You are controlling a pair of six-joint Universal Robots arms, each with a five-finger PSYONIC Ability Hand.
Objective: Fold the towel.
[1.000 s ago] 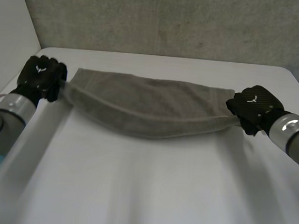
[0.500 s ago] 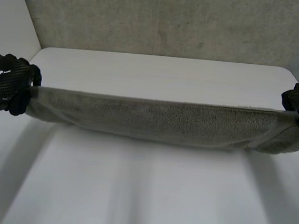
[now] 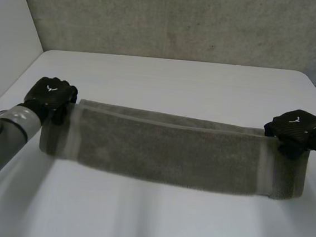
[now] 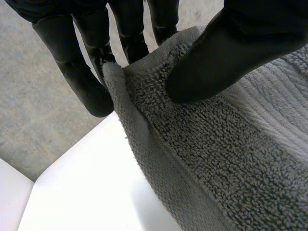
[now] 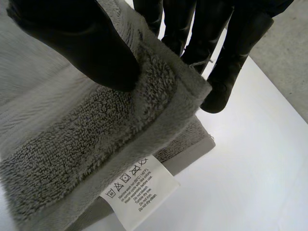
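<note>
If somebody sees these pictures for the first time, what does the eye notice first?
A grey towel stretches as a long band across the white table, between two black hands: the left hand pinches one end, the right hand the other. In the right wrist view, a white care label hangs from the towel's edge.

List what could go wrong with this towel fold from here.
First, the left robot hand and right robot hand each pinch only an end corner of the towel between thumb and fingers; a tug could pull a corner free. Second, at the right robot hand, the layers look offset, with the care label hanging out, so edges may land uneven.
</note>
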